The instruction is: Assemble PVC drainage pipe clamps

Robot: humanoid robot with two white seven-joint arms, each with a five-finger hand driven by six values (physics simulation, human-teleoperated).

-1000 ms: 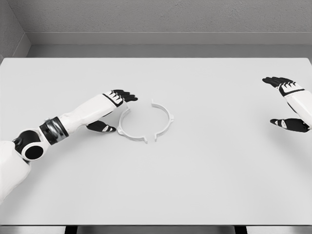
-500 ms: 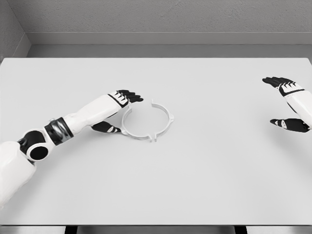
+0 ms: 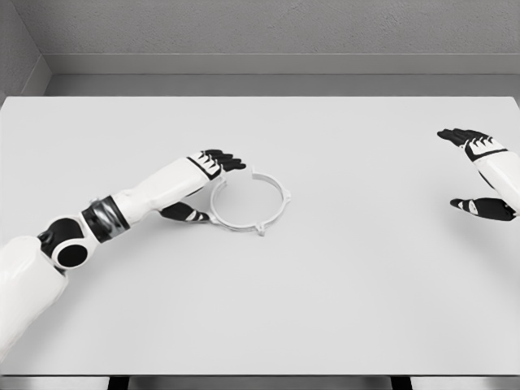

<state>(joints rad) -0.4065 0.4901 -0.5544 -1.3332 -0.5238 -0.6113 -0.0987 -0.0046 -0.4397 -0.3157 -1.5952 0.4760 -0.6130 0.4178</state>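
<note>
Two white half-ring clamp pieces lie on the white table [image 3: 341, 276] and now form a ring closed at the bottom but still open at the top, with small tabs at its top and bottom. My left hand [image 3: 203, 185] rests against the ring's left side, fingers above its upper left edge and thumb by its lower left edge, spread and holding nothing. My right hand [image 3: 478, 172] hovers open at the far right edge, well away from the ring.
A grey wall [image 3: 260, 32] runs behind the table's far edge. The table's front edge lies at the bottom of the view.
My left hand slid to the right, pushing the left half-ring against the right one; the bottom gap between the halves closed, while the top gap only narrowed. The right hand stayed still.
</note>
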